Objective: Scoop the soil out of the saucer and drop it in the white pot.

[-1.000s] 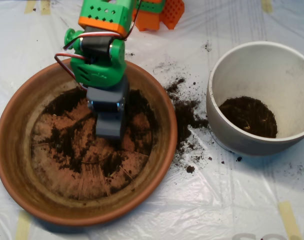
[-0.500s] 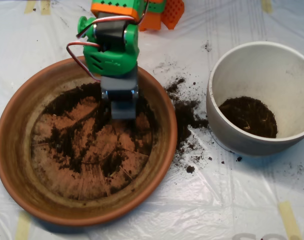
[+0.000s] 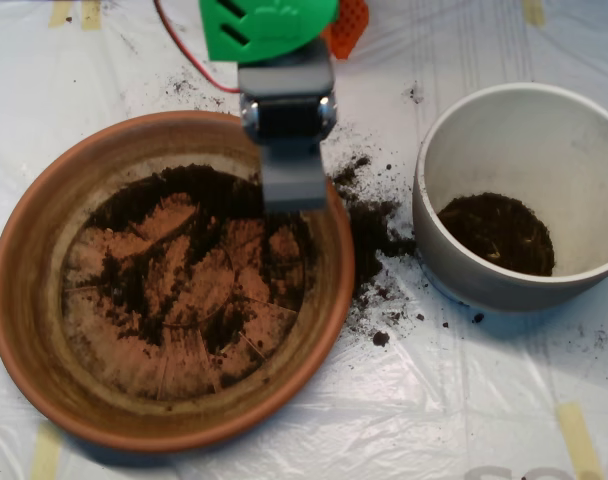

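Gripper point(image 3: 293, 185) moved up-right; long axis vertical, tip downward.

Thin dark soil point(image 3: 184, 270) streaks the terracotta saucer point(image 3: 24, 300); more lies in the white pot point(image 3: 584, 150).

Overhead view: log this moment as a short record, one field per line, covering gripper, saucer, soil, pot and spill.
gripper: grey gripper over the saucer's upper right rim
saucer: terracotta saucer, left of the pot
soil in saucer: thin patchy soil, thickest toward the top, bare clay showing through
white pot: white pot at right, upright
soil in pot: dark soil in pot covering the bottom
spill: spilled soil on the plastic sheet between saucer and pot
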